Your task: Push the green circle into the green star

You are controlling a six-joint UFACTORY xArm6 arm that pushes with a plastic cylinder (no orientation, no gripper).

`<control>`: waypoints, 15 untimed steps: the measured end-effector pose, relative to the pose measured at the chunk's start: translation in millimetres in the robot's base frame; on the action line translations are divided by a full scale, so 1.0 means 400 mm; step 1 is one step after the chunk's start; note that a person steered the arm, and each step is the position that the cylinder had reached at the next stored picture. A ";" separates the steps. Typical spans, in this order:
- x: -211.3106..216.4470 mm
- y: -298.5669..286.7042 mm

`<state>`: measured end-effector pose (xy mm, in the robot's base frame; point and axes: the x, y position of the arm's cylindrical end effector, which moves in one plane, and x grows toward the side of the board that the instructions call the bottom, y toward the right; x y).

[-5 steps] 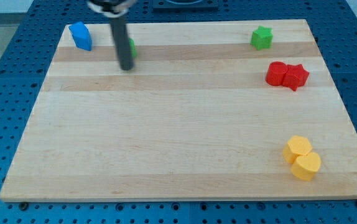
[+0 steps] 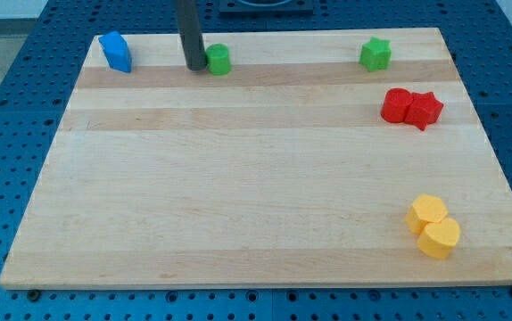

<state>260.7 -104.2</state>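
Since the earlier frame, my tip has been shifted, touching the green circle; no fingers exist. A straight push along the desk's far edge toward the green star is advised.

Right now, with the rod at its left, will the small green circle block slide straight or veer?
Probably slides: the green circle block looks squat and flat-based on the smooth wooden board. It may veer, since my tip meets its curved side. Tipping seems unlikely.
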 end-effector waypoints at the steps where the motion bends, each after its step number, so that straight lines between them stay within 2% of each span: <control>1: -0.046 0.058; 5: -0.042 0.386; 6: -0.045 0.316; 7: 0.005 0.260; 8: 0.084 0.274; 9: 0.090 0.327; 12: 0.020 0.459; 15: 0.004 0.408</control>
<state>262.4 58.9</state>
